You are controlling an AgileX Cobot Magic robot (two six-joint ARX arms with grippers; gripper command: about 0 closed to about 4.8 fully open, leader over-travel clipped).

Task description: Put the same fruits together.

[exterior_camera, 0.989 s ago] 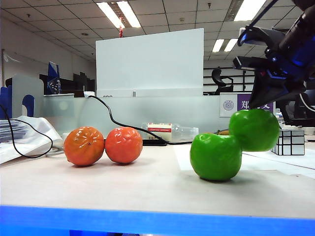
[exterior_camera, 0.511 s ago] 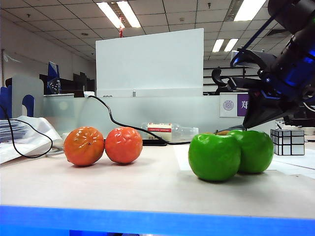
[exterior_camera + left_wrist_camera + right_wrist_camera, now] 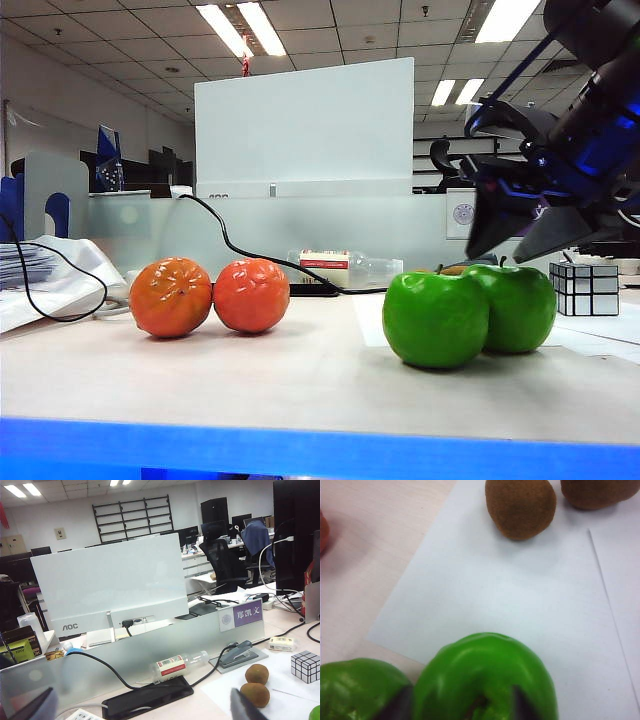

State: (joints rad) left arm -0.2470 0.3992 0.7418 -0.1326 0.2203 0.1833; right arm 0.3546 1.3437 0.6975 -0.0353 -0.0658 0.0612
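- Right now the right tool (image 3: 528, 232) hangs just above the rear green apple (image 3: 520, 305) at the right of the exterior view, its two dark fingers spread to either side of the fruit's top; its wrist view shows a fingertip (image 3: 522, 707) low against the apple's crown on each side, so contact cannot be ruled out, but the jaws stand parted and the apple sits on the worktop (image 3: 300, 370).
- That apple rests on a sheet of white paper (image 3: 510, 595) and touches the front green apple (image 3: 437, 318), so this pair looks joined; the step in hand reads as letting go after the placement.
- The left tool (image 3: 145, 707) is held high and back from the fruit, fingers wide apart and gripping nothing.
- Beyond the apples, two brown kiwis (image 3: 256, 684) lie close together on the same paper, and two orange mandarins (image 3: 210, 296) touch at the left of the worktop.
- Judging by this, all three pairs are already grouped; the next move calls for lifting the right tool straight up so neither finger drags the apple away from its twin.
- Both apples sit upright, stem dimple upward; being near-round, they have no marked long axis. The nearer kiwi (image 3: 521, 507) lies on its side, long axis running roughly away from the right wrist camera.
- A silver mirror cube (image 3: 587, 288) stands apart, further right.
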